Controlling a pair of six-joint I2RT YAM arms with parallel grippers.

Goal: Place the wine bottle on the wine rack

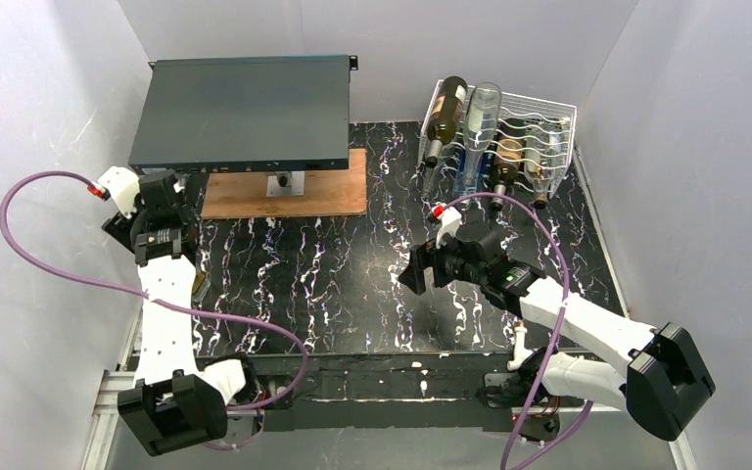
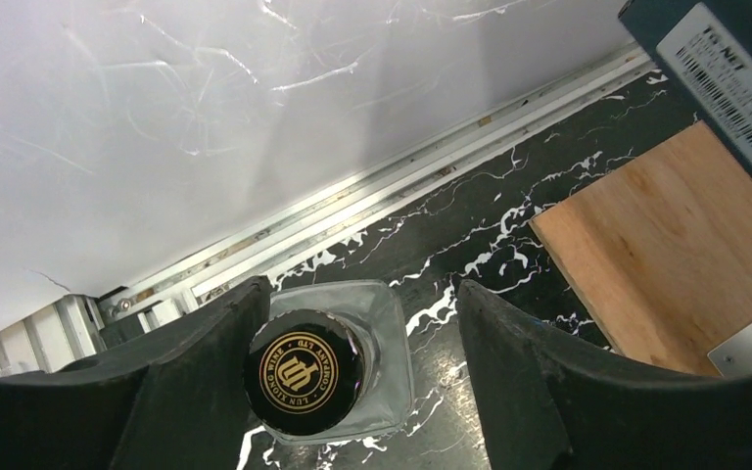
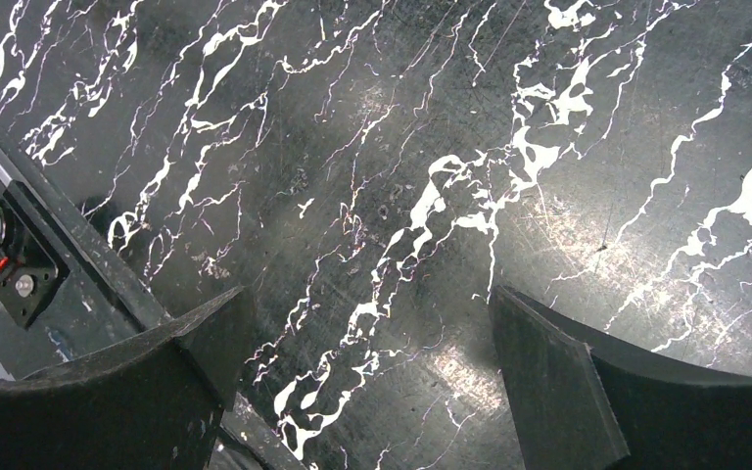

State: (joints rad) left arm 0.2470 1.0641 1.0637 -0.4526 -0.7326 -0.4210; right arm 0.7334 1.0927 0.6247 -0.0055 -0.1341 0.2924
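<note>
Your left wrist camera gives you what the top view cannot: a clear view of the bottle (image 2: pixel 304 370), upright and seen from straight above, with a black cap bearing a gold emblem over clear, squarish glass shoulders. It stands on the table (image 2: pixel 470 225) at the far left, close to the rail (image 2: pixel 372 201) along the wall and near the board (image 2: pixel 676 245).

In the top view the left arm (image 1: pixel 160 196) covers most of that spot, so you see only part of the bottle there. The wrist view shows the claw spread, with the bottle between its fingers (image 2: pixel 186 392). The finger on the left of that view sits right at the glass shoulder. The other stands apart from it, with dark table showing in the gap, so the claw is around the bottle, not clamped on it.

Only the top view shows you the rack (image 1: pixel 551 106), at the far right corner, well apart from the bottle. It holds several stored bottles (image 1: pixel 447 116) lying in its cradles, necks toward you: a dark labelled one and a clear one on top, more below. The same view shows the box (image 1: pixel 240 113) at the far left, with the board at its near edge.

Your right claw (image 3: pixel 367 299) hangs over bare table near the middle, fingers wide apart with nothing between them.
</note>
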